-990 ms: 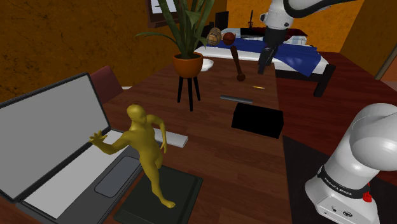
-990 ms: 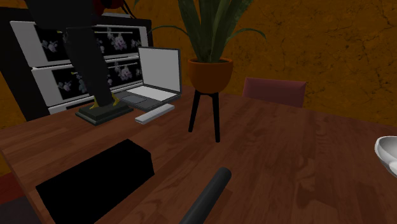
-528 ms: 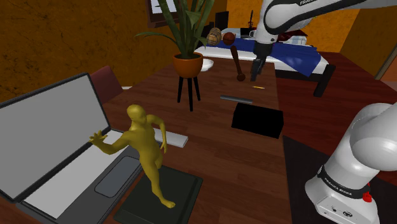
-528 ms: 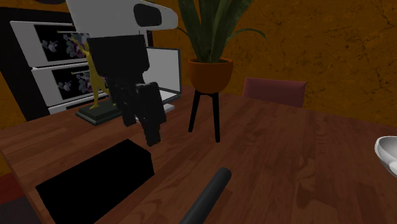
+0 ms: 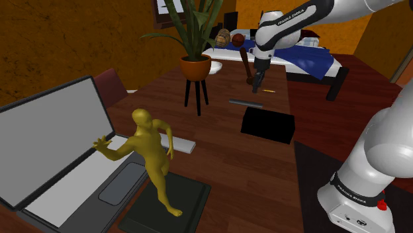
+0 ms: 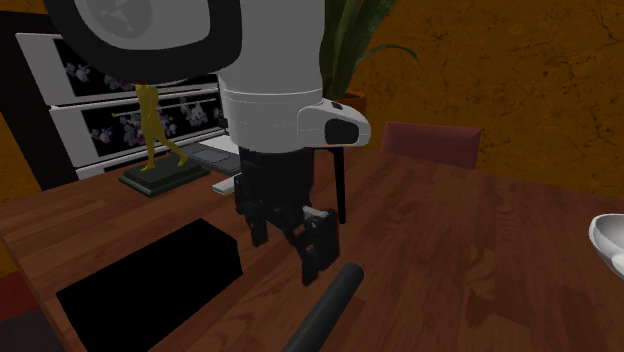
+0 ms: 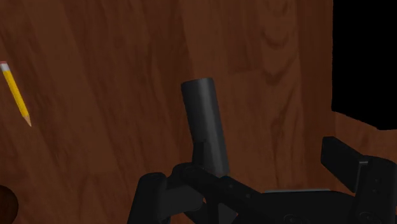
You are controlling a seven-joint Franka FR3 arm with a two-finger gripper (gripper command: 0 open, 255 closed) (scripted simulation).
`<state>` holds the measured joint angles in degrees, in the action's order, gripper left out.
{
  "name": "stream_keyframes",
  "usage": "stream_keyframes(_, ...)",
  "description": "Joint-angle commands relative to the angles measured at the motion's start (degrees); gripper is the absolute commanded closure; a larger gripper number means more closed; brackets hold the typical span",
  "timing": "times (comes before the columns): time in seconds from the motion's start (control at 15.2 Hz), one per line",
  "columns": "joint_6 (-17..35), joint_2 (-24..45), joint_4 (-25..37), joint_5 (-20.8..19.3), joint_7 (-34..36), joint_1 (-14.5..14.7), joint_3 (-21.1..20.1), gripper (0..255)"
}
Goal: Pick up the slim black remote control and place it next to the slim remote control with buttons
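Note:
The slim black remote (image 5: 245, 103) lies on the dark wooden table (image 5: 218, 159), beside a black box (image 5: 267, 124). It also shows as a dark bar (image 6: 325, 305) and as a rounded stick (image 7: 207, 127). My gripper (image 5: 255, 78) hangs open just above its far end, not touching it. In the second exterior view the gripper (image 6: 288, 245) stands over the remote's tip, and in the wrist view the gripper (image 7: 254, 191) has that tip nearer one finger. The white slim remote with buttons (image 5: 179, 143) lies by the laptop (image 5: 59, 152).
A yellow figurine (image 5: 153, 155) stands on a dark base near the laptop. A potted plant (image 5: 196, 66) on a black stand rises mid-table. A pencil (image 7: 16, 92) lies near the gripper. A white bowl (image 6: 610, 240) sits at the second exterior view's right edge.
The arm has swung toward the shoulder view's left and come down, bringing the gripper over the black remote. The fingers have stayed open. Nothing on the table has moved.

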<state>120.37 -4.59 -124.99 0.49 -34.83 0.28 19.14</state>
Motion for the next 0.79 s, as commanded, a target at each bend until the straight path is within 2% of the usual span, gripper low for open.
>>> stream_keyframes(0.0, 1.4, 5.4, 2.7, 2.6, -4.0, -0.3, 1.0, 0)
stream_keyframes(0.26, 2.2, 15.4, 8.9, 7.6, -10.6, -1.8, 1.2, 0)
stream_keyframes(0.73, 6.3, 18.2, 7.3, 9.2, -11.8, -2.2, 0.6, 0)
